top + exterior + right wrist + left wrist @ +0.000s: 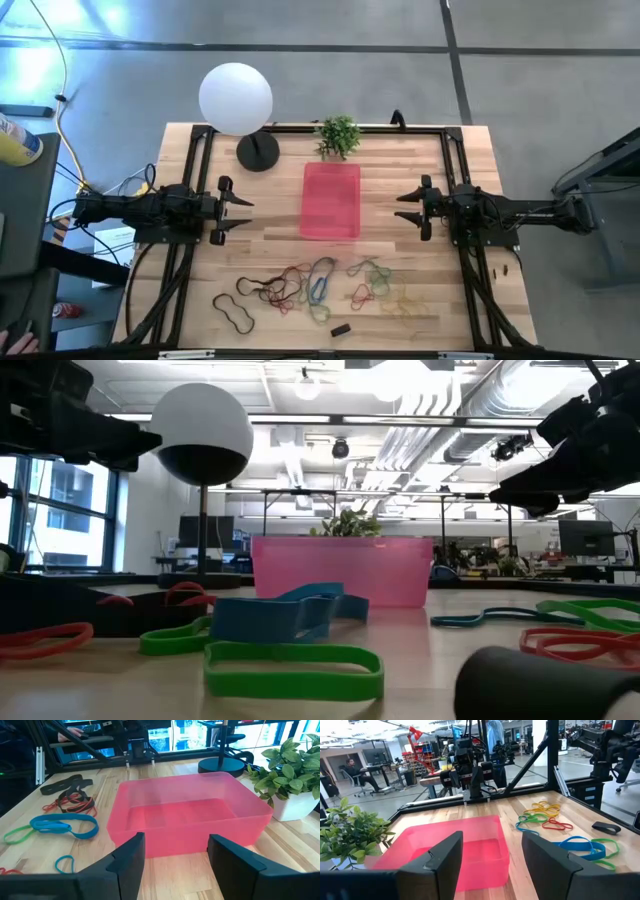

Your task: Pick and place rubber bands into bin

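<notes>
Table (420, 180): a wooden top is seen from above, with both arms held level over it and facing each other.
Bin (331, 200): the pink tray is set at the table's centre, with nothing seen inside it; a small potted plant (338, 135) stands just beyond it at 12 o'clock, and a lamp with a white globe (235, 97) at about 10 o'clock.
Left gripper (243, 212): it is held at 9 o'clock of the bin, raised, with the jaws part open and nothing between them.
Right gripper (405, 208): it is held at 3 o'clock of the bin, raised, jaws likewise part open and nothing held.
Rubber bands (320, 285): all are scattered at 6 o'clock of the bin, in a loose strip along the near edge, some overlapping.
Black block (341, 329): it lies beside the bands and is not to be picked.
Step in hand: judged as the start, no band yet picked.
Next move: one gripper would have to be swung towards 6 o'clock, lowered onto a single band lying clear of the tangle, and closed low against the wood.
</notes>
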